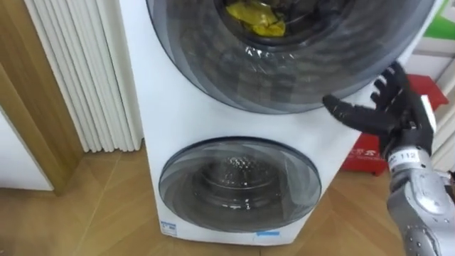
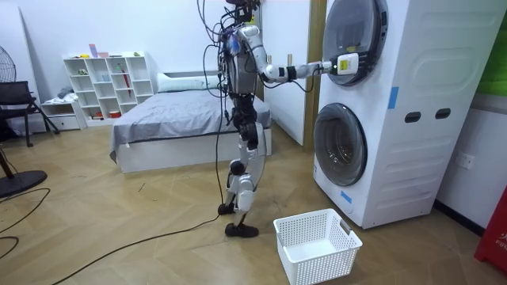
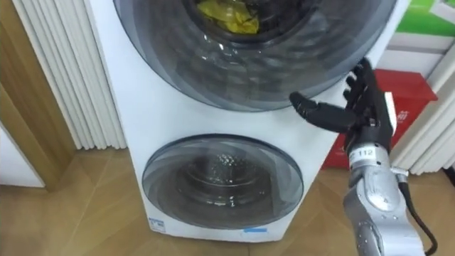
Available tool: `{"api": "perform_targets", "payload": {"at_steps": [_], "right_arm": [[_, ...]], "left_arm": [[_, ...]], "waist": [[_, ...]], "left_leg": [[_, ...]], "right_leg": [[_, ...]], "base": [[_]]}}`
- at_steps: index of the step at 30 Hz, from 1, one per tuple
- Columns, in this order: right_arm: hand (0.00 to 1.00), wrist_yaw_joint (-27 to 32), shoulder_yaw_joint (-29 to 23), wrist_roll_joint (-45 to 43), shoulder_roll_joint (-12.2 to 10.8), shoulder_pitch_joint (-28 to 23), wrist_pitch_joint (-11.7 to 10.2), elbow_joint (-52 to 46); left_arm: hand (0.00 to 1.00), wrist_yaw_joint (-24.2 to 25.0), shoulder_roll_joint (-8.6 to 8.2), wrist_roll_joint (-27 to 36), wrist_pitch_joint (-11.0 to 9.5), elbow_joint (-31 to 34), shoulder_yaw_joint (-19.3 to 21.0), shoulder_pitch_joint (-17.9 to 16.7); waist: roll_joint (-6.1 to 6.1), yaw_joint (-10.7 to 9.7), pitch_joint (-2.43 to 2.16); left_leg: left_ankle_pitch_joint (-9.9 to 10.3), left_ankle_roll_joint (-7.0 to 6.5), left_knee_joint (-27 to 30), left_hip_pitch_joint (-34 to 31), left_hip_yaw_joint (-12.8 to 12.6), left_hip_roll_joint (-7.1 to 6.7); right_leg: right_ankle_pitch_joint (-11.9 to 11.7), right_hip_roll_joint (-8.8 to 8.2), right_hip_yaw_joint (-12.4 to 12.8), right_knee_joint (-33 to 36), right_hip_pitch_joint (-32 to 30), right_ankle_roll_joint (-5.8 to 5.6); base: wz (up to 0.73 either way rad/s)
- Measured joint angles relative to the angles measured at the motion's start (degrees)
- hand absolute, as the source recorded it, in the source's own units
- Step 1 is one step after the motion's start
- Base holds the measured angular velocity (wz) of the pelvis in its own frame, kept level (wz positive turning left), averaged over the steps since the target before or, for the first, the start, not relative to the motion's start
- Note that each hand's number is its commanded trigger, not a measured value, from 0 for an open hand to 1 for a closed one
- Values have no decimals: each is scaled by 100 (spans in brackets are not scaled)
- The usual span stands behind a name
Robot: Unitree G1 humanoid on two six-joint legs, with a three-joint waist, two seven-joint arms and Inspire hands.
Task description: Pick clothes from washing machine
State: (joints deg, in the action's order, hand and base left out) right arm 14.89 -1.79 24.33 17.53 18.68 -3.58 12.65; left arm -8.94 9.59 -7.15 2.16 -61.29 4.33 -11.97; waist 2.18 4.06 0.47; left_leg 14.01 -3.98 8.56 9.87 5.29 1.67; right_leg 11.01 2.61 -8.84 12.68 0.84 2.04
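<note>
yellow cloth (image 1: 259, 20) in upper drum (image 1: 298, 78).

Head stereo pair: close up, looking down at the front of the stacked washing machine (image 1: 163, 107). The upper door (image 1: 284, 64), left of the right hand (image 1: 398, 117), is cut off at the top; the lower door (image 1: 238, 186) is below and left of the hand. The two eyes sit slightly apart and show the same scene. The room view stands well off, side-on, and takes in most of the robot and the machine. All views share both doors and the raised hand.
</note>
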Motion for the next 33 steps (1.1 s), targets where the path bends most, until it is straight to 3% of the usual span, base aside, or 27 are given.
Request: {"api": "perform_targets", "payload": {"at_steps": [1,2,3,4,5,6,7,10,13,15,21,33], "right_arm": [[0,14,60,-48,-1,74,54,-32],[0,46,70,-47,5,141,88,-40],[0,181,43,-14,42,165,122,14],[0,378,-10,57,40,167,156,39],[0,435,-70,62,41,180,175,37],[0,504,-189,118,72,297,233,38],[0,494,-200,225,80,476,317,48],[0,542,-176,523,85,893,490,51],[0,505,-181,562,101,904,491,55],[0,491,-189,578,140,933,491,55],[0,341,-189,622,263,956,491,52],[0,166,-57,188,262,954,490,-117]], "left_arm": [[0,-51,98,-172,0,12,45,-13],[0,-59,128,-298,3,14,102,-25],[0,-80,79,-437,37,-75,122,-47],[0,-73,56,-436,36,-53,98,-12],[0,-66,55,-436,37,-41,83,50],[0,-62,52,-450,46,18,-17,165],[0,-55,35,-466,69,101,-65,171],[0,-47,34,-467,278,151,-118,127],[0,-27,28,-472,388,156,-119,35],[0,2,18,-520,419,155,-114,15],[0,186,38,-716,548,156,-114,-74],[0,334,62,-722,548,161,-117,-70]], "waist": [[122,65,-24],[200,82,-7],[119,-10,2],[149,-80,11],[192,-95,23],[234,-105,42],[266,-60,14],[268,-62,13],[263,-60,13],[263,-67,0],[284,-49,-88],[266,-30,-72]], "left_leg": [[41,70,44,-75,26,56],[115,187,94,-89,-8,27],[270,485,160,-39,-53,129],[234,648,62,-44,-315,206],[208,664,-5,-124,-424,246],[3,611,-102,-383,-553,373],[-48,506,23,-452,-695,351],[-61,485,17,-427,-678,274],[-74,462,27,-443,-681,232],[-74,452,28,-460,-680,146],[-79,466,67,-431,-654,157],[-82,464,40,-380,-698,158]], "right_leg": [[-395,232,116,-649,-350,269],[-1096,226,37,-796,-495,383],[-1079,231,-93,-544,-478,352],[-1078,200,-33,-471,-427,352],[-1078,166,60,-471,-421,352],[-1058,132,102,-484,-436,315],[-1023,112,22,-491,-461,261],[-1021,56,-399,-493,-448,258],[-970,-22,-503,-488,-420,259],[-869,-84,-512,-454,-416,237],[-809,-91,-552,-359,-385,269],[-797,-62,-480,-390,-380,266]], "base": [[-65],[-37],[14],[40],[50],[23],[12],[4],[0],[8],[6],[-2]]}}
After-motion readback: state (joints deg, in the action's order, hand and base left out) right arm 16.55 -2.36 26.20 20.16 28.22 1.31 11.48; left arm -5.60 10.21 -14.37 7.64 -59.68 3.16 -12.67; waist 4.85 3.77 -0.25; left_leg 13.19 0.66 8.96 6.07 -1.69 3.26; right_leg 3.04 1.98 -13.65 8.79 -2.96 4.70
